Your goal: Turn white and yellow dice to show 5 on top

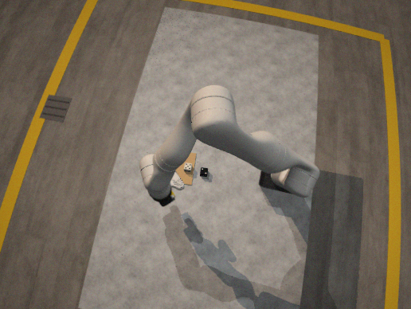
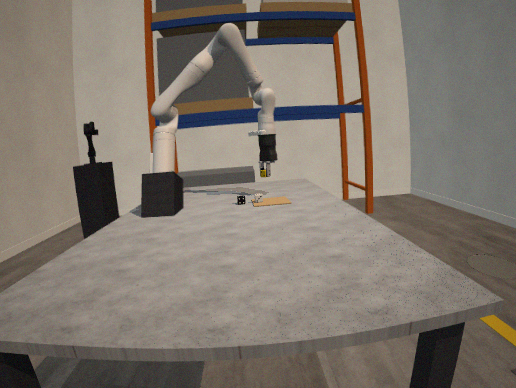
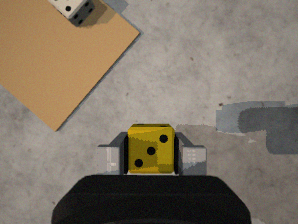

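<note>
1. Leftmost in the top view, the two-finger gripper [image 1: 170,197] [image 2: 265,169] [image 3: 151,146] is clamped on the yellow die [image 1: 173,196] [image 2: 263,173] [image 3: 151,150], one finger against each side. It holds the die raised above the table [image 1: 239,68] [image 2: 225,280] [image 3: 200,65]; the face towards the wrist camera shows three pips on a diagonal.
2. Next comes the orange mat [image 1: 187,177] [image 2: 276,202] [image 3: 60,65], lying flat on the table and partly hidden by the arm [image 1: 213,107] [image 2: 230,40] from above.
3. The white die [image 1: 188,167] [image 2: 258,198] [image 3: 71,7] sits on the mat, near its edge, its top apparently showing five.
4. To its right, the black die [image 1: 204,172] [image 2: 241,200] rests on the table, just beside the mat and apart from it.
</note>
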Controlling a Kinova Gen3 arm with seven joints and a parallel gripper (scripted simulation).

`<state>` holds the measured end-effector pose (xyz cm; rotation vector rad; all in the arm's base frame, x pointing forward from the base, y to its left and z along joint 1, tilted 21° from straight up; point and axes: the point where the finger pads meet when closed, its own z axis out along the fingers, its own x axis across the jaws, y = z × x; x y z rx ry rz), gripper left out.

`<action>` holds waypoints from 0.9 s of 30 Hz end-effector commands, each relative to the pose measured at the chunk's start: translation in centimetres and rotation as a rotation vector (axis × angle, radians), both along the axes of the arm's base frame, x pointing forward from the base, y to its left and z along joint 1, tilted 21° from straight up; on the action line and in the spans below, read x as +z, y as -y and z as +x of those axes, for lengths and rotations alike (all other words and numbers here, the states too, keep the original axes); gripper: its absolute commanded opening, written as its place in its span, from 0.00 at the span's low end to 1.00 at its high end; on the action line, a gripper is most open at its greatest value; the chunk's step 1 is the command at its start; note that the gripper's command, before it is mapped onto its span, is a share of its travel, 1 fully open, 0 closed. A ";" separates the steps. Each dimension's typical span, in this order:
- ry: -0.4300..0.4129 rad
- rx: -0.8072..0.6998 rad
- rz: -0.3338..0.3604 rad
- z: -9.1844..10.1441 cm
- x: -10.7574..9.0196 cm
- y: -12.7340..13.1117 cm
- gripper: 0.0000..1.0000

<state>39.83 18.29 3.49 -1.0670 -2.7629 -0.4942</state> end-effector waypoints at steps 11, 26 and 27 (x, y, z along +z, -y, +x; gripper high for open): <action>0.039 0.094 0.003 0.7 0.0 0.1 0.57; 0.063 0.085 0.038 0.7 -0.1 0.1 0.57; 0.069 0.082 0.047 0.7 -0.1 0.1 0.57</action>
